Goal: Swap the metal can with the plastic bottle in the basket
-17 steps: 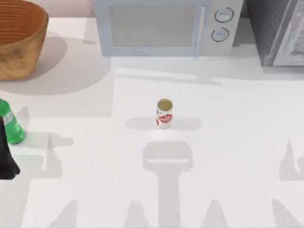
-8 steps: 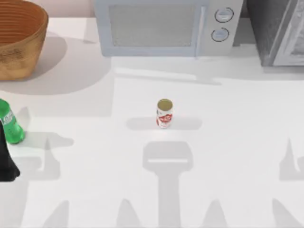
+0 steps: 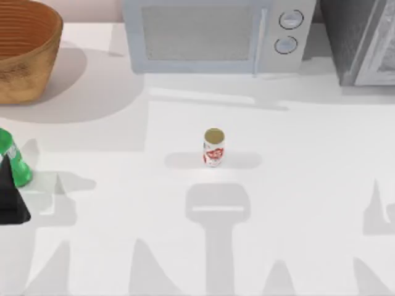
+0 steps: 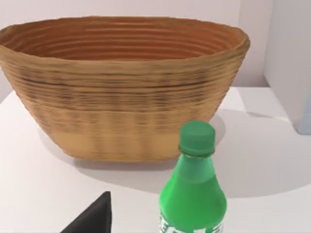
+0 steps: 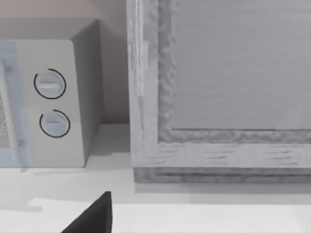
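My left gripper (image 3: 11, 197) sits right by the plastic bottle (image 3: 13, 159) at the table's left edge, though I cannot tell its grip, and the metal can (image 3: 213, 147) stands mid-table, well apart from the basket (image 3: 24, 55).

left gripper (image 3: 11, 200) nudged rightward and up at the table's left edge, covering more of plastic bottle (image 3: 16, 161)

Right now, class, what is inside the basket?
The basket shows bare ribbed rings down its inner wall; its floor is hidden behind the near rim. The plastic bottle stands outside it.
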